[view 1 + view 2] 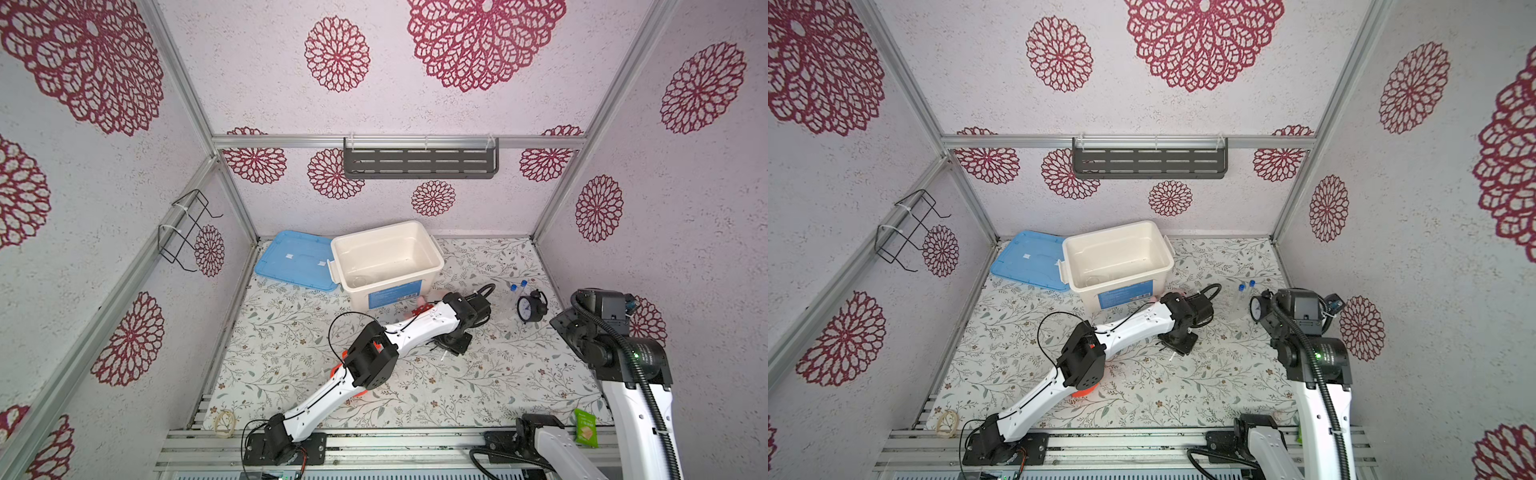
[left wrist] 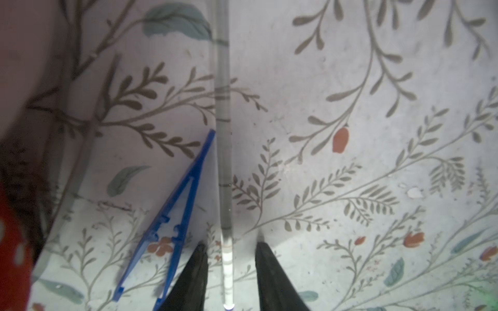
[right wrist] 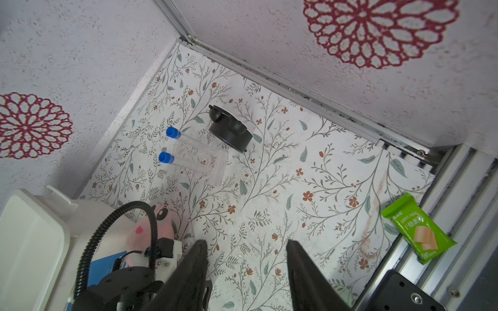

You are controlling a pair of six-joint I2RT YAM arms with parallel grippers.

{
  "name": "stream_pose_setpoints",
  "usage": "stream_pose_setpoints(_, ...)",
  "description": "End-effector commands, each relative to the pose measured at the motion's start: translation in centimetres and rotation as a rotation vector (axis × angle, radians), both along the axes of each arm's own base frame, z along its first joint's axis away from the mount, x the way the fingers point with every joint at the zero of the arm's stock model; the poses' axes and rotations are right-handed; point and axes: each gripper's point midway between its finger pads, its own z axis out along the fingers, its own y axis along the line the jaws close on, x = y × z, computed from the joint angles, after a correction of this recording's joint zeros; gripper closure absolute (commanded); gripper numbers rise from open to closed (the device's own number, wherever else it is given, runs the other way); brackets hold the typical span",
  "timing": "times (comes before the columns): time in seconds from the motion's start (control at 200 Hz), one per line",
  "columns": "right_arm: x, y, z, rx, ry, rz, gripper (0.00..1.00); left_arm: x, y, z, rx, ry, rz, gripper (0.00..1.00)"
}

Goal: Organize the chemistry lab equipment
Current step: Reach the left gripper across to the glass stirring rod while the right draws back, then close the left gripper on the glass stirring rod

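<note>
On mat (image 2: pixel 350 67): 2 blue-capped tubes (image 3: pixel 172 132), 1 tweezers (image 2: pixel 175 215), 1 rod (image 2: pixel 225 161).

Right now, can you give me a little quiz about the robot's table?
1. True or false: the lid is on the box.
2. What lies between the left pincer's fingers? A tweezers, B clear rod, C clock.
3. Fill in: the tube caps are coloured ____.

Key: 1 false, the lid lies beside the box; 2 B; 3 blue.
</note>
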Motion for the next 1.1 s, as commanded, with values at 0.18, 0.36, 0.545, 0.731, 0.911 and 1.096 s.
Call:
stream_pose_setpoints(0.18, 0.1, -0.3, 0.4, -0.010, -0.025, -0.009, 0.49, -0.8, 2.5, -1.7, 0.106, 0.028, -0.032, 0.83)
stream_pose_setpoints(0.36, 0.4, 0.2, -0.2, 0.010, -0.025, 0.008, 0.49, -1.5, 4.4, -1.0, 0.134, 0.020, -0.057, 0.90)
stream_pose_setpoints(0.545, 0.6, 0.8, -1.4, 0.025, -0.003, 0.046, 0.49, -1.9, 5.2, 0.7, 0.104, 0.003, -0.078, 0.93)
stream_pose_setpoints(0.731, 0.1, 2.7, -4.5, 0.071, 0.056, 0.167, 0.49, -2.0, 4.9, 2.4, 0.054, -0.019, -0.091, 0.96)
stream_pose_setpoints(0.911, -0.2, 8.1, -9.7, 0.231, 0.123, 0.447, 0.50, -2.3, 4.1, 4.1, -0.025, -0.021, -0.080, 0.97)
stream_pose_setpoints(1.096, -1.9, 9.6, -13.7, 0.321, 0.243, 0.482, 0.50, -2.6, 4.3, 4.5, -0.051, -0.028, -0.069, 0.98)
